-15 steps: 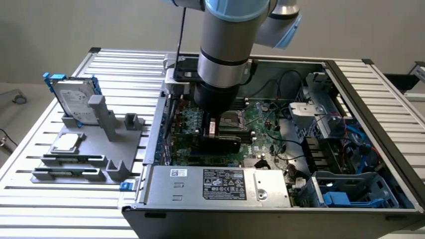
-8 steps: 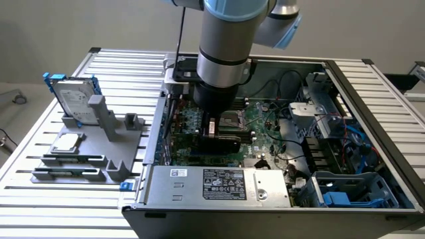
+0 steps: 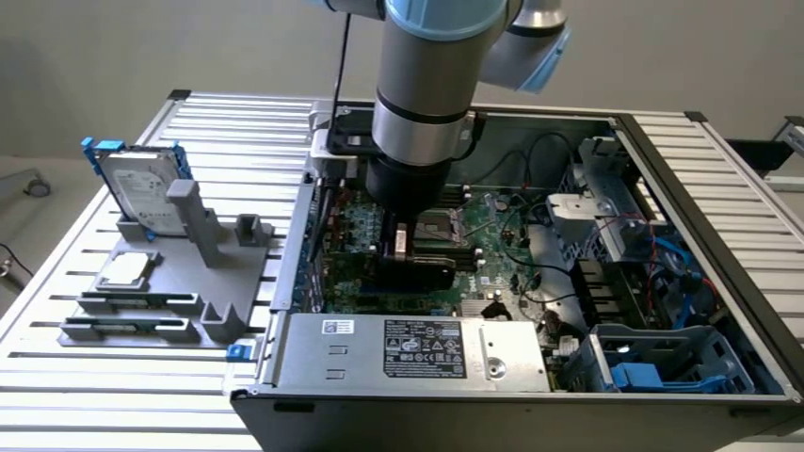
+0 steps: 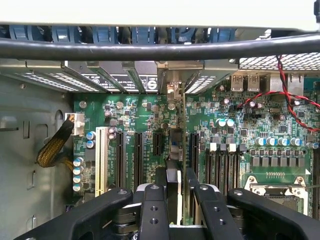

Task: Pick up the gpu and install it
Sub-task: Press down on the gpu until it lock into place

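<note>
My gripper (image 3: 399,243) reaches down into the open computer case (image 3: 703,188) over the green motherboard (image 3: 503,235). It is shut on the gpu (image 3: 415,273), whose glossy black face shows below the fingers. In the wrist view the gpu (image 4: 173,165) stands edge-on between the black fingers (image 4: 152,202) of my gripper (image 4: 172,195). The card lies in line with the black expansion slots (image 4: 137,155), and its silver end bracket (image 4: 172,92) sits at the case's rear slot openings. I cannot tell whether the card's edge is down in a slot.
A grey fixture (image 3: 214,320) at the exterior view's left holds a silver hard drive with a blue frame (image 3: 138,184) and a square silver CPU chip (image 3: 126,270). The power supply (image 3: 415,348) lies along the near side of the case. Red wires (image 4: 295,95) and the CPU socket (image 4: 280,190) lie beside the slots.
</note>
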Robot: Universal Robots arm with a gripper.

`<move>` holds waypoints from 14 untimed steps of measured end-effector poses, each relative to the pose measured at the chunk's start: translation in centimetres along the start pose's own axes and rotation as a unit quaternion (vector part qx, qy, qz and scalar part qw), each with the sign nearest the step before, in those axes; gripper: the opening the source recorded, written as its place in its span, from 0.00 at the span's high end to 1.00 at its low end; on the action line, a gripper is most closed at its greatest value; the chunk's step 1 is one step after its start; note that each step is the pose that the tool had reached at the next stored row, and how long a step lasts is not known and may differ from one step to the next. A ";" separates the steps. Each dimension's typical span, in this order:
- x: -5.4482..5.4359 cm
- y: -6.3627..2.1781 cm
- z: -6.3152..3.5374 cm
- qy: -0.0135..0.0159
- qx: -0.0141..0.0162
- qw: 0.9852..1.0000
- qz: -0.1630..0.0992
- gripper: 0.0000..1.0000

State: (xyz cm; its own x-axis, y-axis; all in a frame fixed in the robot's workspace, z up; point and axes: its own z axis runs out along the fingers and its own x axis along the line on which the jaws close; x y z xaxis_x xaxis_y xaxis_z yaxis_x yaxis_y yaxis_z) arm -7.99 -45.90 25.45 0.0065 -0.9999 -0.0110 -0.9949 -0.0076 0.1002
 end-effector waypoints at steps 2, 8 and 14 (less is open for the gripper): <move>0.0 0.01 0.00 0.000 0.000 1.000 0.000 0.74; 0.0 0.07 0.01 0.000 0.001 1.000 0.000 0.68; 0.0 0.33 -0.86 0.000 0.000 1.000 0.000 0.60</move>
State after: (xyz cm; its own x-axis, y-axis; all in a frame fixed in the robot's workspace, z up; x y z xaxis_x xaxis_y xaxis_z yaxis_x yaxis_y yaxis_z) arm -8.23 -45.90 26.34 0.0065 -0.9999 -0.0109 -0.9950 -0.0076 0.0992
